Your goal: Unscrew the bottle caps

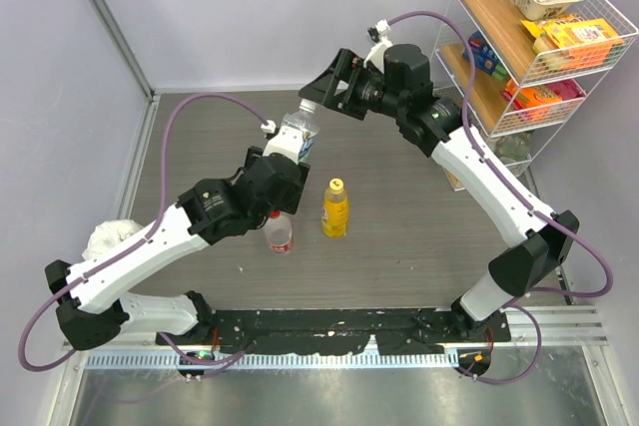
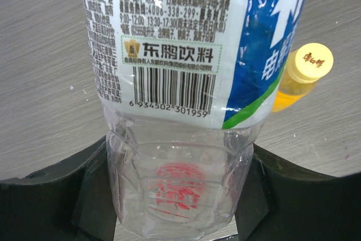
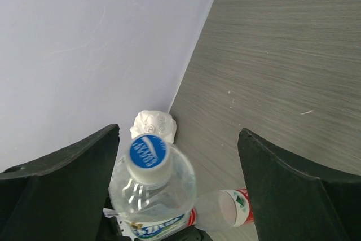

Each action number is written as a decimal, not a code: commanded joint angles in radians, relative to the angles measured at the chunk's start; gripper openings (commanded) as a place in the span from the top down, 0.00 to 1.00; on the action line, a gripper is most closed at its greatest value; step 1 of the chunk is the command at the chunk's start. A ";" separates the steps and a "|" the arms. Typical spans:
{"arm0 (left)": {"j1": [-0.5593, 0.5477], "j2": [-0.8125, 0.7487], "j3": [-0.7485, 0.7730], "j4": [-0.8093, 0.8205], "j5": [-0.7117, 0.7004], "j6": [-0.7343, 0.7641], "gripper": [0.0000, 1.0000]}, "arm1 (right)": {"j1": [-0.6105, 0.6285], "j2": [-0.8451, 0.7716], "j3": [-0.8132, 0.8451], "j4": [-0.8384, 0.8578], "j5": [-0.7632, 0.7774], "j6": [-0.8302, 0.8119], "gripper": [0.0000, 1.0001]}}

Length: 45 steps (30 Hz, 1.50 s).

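A grey wood-grain table is taking up most of the top view, and a white wire shelf is standing at its far right corner, carrying snack packs whose print is too small to read from here. The left arm is reaching in from the near left and the right arm from the near right, the two meeting over the far middle of the table. The left gripper is clamping its black fingers on the lower body of the clear bottle with the blue-and-white label, holding it raised off the table. That label is showing the Chinese brand line "东鹏饮料" beside a small gold emblem, a printed number "4006-338-299", and a barcode reading 6 934502 301959, with large white characters on the blue field running off the edge. The right gripper is hovering over the top of this bottle with its fingers spread wide, one on each side and neither touching. A crumpled white wad is lying near the left wall. The yellow-orange bottle is standing upright mid-table, and the red-labelled bottle is sitting just to its left, close under the left arm. The blue-and-white cap is sitting on its bottle, bearing white lettering too blurred to read. The yellow cap is sitting on the yellow-orange bottle, carrying small red characters I cannot make out.
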<state>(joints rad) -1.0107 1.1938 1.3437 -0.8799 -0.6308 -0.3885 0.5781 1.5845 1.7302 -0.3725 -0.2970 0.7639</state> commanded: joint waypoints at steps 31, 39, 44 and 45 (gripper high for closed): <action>0.000 -0.019 0.041 0.016 0.083 -0.021 1.00 | 0.025 -0.049 -0.106 0.351 -0.241 0.080 0.98; 0.000 -0.059 0.018 0.056 0.221 -0.046 1.00 | -0.021 -0.135 -0.230 0.631 -0.375 0.104 0.98; 0.000 -0.109 -0.027 0.151 0.365 -0.078 1.00 | -0.041 -0.196 -0.268 0.779 -0.494 0.115 0.98; 0.000 -0.117 -0.035 0.174 0.393 -0.084 1.00 | -0.043 -0.204 -0.273 0.802 -0.504 0.112 0.98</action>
<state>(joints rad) -1.0061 1.1145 1.3415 -0.8219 -0.4091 -0.4427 0.5289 1.4761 1.4513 0.1848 -0.6537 0.8684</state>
